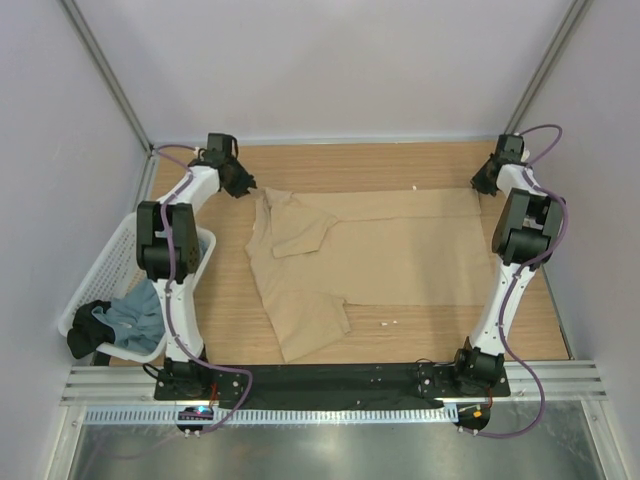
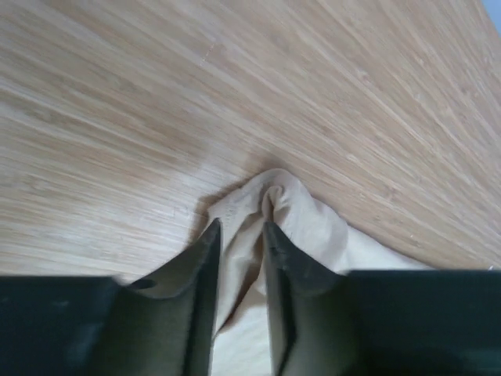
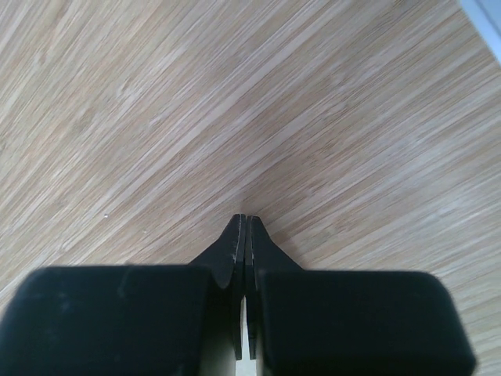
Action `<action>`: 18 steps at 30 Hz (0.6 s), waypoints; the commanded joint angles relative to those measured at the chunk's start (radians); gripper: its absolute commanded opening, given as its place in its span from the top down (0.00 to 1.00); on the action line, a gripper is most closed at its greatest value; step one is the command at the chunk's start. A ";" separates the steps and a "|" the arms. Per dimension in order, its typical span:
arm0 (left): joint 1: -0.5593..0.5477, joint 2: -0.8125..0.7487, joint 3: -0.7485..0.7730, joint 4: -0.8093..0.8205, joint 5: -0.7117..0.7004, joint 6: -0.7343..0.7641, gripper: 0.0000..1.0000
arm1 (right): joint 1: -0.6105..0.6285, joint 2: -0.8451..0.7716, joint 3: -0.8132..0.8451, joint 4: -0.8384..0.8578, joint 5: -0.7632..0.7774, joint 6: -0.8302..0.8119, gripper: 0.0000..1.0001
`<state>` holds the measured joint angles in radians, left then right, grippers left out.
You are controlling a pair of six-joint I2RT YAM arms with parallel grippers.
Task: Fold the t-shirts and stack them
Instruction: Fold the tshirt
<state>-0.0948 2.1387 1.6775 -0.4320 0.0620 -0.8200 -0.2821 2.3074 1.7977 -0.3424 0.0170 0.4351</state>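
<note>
The tan-beige t-shirt (image 1: 400,250) lies spread across the wooden table, its left side rumpled with a sleeve folded over. My left gripper (image 1: 243,187) is at the shirt's far left corner. In the left wrist view the gripper (image 2: 241,227) is partly open, with a bunched fold of the tan cloth (image 2: 313,227) between its fingers. My right gripper (image 1: 480,186) is at the shirt's far right corner. In the right wrist view the gripper (image 3: 247,219) has its jaws pressed together, with a thin pale strip of cloth (image 3: 248,345) between them. The grey-blue t-shirt (image 1: 135,315) lies crumpled in the basket.
A white mesh basket (image 1: 85,290) stands off the table's left edge beside the left arm, with a dark cloth (image 1: 85,335) in it too. Grey walls close the back and both sides. The arm bases sit on a black rail (image 1: 330,380) at the near edge.
</note>
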 commanded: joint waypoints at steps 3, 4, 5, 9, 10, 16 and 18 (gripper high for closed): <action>0.018 -0.091 0.040 0.005 -0.089 0.074 0.45 | -0.012 -0.034 0.104 -0.038 0.060 -0.041 0.87; 0.017 -0.103 0.047 -0.016 -0.096 0.088 0.39 | -0.011 -0.031 0.123 -0.090 0.067 -0.051 0.81; 0.017 -0.117 0.041 -0.027 -0.100 0.103 0.39 | -0.011 -0.031 0.143 -0.119 0.078 -0.067 0.75; 0.015 -0.168 -0.001 -0.072 -0.033 0.136 0.49 | -0.009 -0.068 0.187 -0.237 0.156 -0.079 0.46; 0.012 -0.162 -0.004 -0.085 -0.013 0.154 0.49 | -0.011 -0.081 0.187 -0.257 0.191 -0.079 0.43; -0.014 -0.140 -0.041 -0.195 0.044 0.211 0.58 | 0.007 -0.196 0.141 -0.417 0.218 -0.059 0.39; -0.022 -0.151 -0.090 -0.176 0.051 0.234 0.68 | 0.021 -0.278 0.042 -0.414 0.180 -0.055 0.45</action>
<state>-0.0982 2.0178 1.6409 -0.5571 0.0731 -0.6479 -0.2810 2.1979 1.9198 -0.6846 0.1864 0.3725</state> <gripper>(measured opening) 0.352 0.586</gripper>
